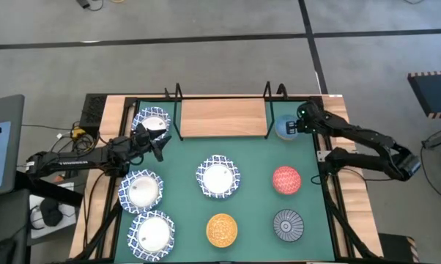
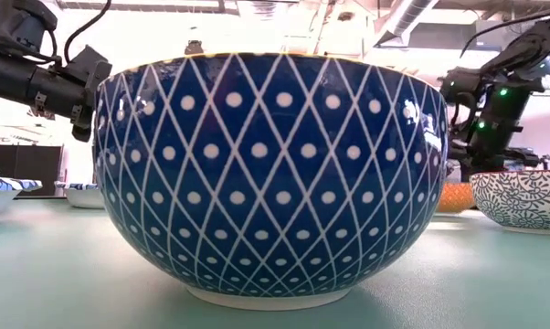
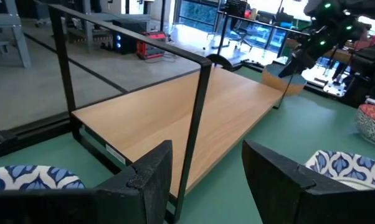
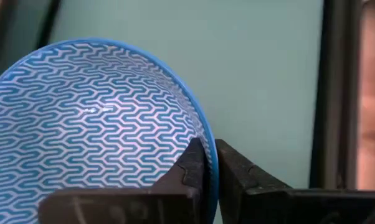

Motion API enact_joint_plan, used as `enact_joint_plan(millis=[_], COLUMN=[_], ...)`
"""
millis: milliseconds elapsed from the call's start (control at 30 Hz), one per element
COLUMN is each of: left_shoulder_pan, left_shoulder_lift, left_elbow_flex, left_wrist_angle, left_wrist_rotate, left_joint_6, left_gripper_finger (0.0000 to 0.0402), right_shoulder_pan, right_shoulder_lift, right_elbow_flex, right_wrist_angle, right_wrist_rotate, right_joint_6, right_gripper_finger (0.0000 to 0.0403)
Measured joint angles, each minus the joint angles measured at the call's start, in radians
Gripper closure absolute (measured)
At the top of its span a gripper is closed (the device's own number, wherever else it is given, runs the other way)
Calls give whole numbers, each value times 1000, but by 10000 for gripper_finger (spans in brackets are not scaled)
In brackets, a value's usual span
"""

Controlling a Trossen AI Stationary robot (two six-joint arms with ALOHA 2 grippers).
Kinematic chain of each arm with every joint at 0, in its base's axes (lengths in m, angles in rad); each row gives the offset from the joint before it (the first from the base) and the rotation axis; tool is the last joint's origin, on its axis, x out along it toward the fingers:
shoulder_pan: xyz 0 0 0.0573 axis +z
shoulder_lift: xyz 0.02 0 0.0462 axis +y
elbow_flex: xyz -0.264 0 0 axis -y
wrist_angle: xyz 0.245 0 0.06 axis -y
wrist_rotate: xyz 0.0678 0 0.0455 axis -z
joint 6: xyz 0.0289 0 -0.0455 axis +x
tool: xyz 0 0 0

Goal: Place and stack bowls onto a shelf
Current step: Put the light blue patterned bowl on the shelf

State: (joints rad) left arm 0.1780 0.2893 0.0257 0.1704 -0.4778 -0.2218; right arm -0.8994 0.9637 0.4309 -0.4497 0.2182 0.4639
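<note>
**Thin rim grip beside the shelf's wire support is our main risk**

We take the shelf (image 1: 222,117) as our landmark: its light-wood board is bare, with no bowl on it yet. Just off its right end, our right gripper (image 4: 210,163) is closed on the rim of the light blue bowl (image 4: 88,124), one finger inside and one outside, holding only a narrow bite of the edge. We judge that such a grip could let the bowl swing or slip during a lift, and the black wire support (image 1: 268,110) stands between bowl and board, so a low or hurried carry could knock the bowl against it.

Off the shelf's left end, our left gripper (image 3: 206,168) has its fingers partly open and holds nothing, hovering by a large lattice-rimmed bowl (image 1: 152,121). If both arms head for the board together, we think they could crowd each other.

The remaining bowls sit on the green mat (image 1: 253,158) in front of the shelf: three more large white ones, plus the red bowl (image 1: 286,180), the orange-yellow bowl (image 1: 221,228) and the dark grey bowl (image 1: 287,224).
</note>
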Motion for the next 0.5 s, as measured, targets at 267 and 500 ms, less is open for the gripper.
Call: enact_joint_plan(millis=[267,500], left_shoulder_pan=[0,-25], left_shoulder_lift=[1,35], left_elbow_flex=[0,0], left_wrist_angle=[14,128], left_wrist_rotate=[24,65], left_joint_6=[0,27], left_gripper_finger=[223,223], right_shoulder_pan=[95,259], right_shoulder_lift=[-207,-360], right_elbow_flex=[0,0], right_wrist_angle=[-8,98], right_wrist_rotate=[248,507], right_joint_6=[3,-109], right_gripper_finger=[362,362])
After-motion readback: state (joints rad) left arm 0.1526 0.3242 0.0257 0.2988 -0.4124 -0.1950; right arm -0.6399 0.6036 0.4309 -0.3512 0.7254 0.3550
